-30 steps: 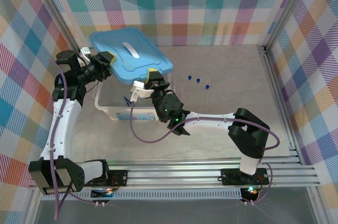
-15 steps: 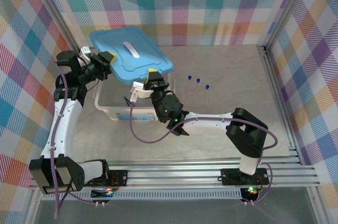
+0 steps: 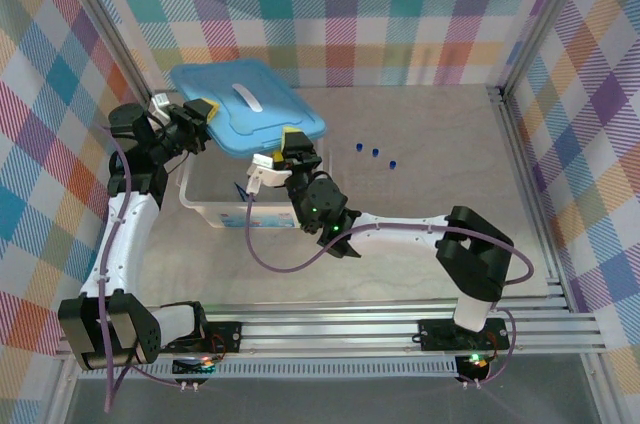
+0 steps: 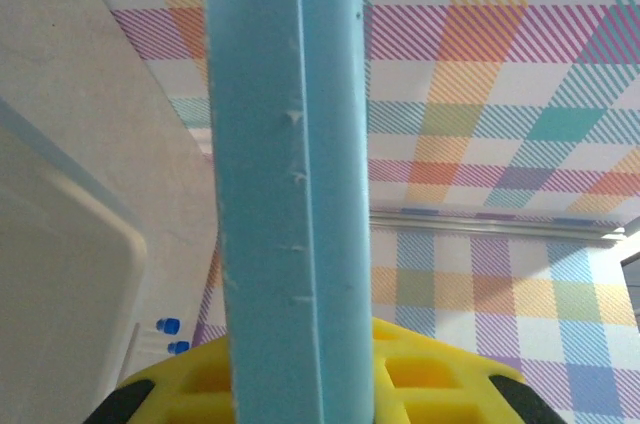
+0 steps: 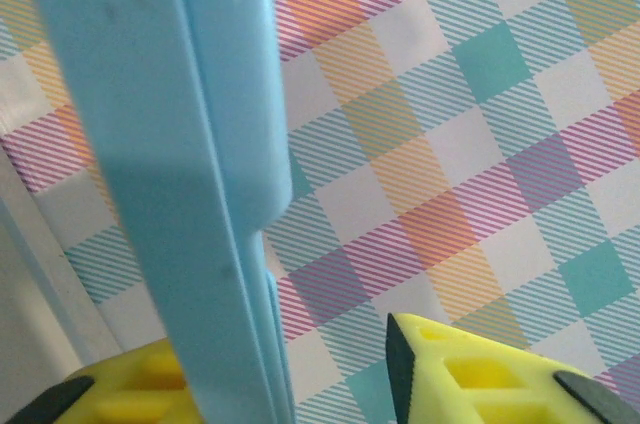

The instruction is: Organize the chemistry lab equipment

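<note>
Shows blue lid (image 5: 190,194) edge-on, near upright, left of centre. Shows right gripper (image 5: 300,384) spread: one yellow pad (image 5: 140,384) at lid, other clear of it. Plaid wall (image 5: 480,144) behind.

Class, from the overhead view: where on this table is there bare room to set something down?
Free: the table between the blue caps and the right rail. Crowded: left side, where the lid overhangs the box.
</note>
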Tool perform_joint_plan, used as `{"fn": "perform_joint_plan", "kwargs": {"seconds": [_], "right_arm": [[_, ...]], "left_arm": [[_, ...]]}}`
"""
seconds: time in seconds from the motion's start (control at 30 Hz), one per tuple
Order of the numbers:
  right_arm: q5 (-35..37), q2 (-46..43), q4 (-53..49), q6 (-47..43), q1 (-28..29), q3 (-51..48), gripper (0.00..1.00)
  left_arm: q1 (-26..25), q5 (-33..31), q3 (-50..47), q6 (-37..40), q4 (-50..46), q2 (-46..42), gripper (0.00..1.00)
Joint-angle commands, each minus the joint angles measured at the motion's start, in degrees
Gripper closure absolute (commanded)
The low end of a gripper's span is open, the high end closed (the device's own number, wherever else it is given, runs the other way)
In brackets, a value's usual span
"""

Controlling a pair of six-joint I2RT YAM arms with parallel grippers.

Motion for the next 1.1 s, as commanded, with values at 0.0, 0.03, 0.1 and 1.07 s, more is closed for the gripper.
{"fn": "perform_joint_plan", "kwargs": {"seconds": [0.0,0.03,0.1,1.07], "right_arm": [[1.4,-3.0,0.6,3.8,1.0,0.3,0.54],[1.7,-3.1,0.6,3.8,1.3,0.2,0.53],[2.4,-3.4,0.3,4.2,2.0,-0.2,0.47],[-34.2,-25.8,-78.9,112.6,-10.1,12.0,0.33]], "left_arm": [[1.1,-0.8,-0.3,-2.3,7.9,-1.7,0.94],[1.1,-1.1,-0.3,-2.6,8.4,-1.8,0.94],[1.4,-1.7,-0.2,-3.0,9.1,-1.9,0.94],[2.0,-6.6,-4.4,1.7,11.2,-2.8,0.95]]}}
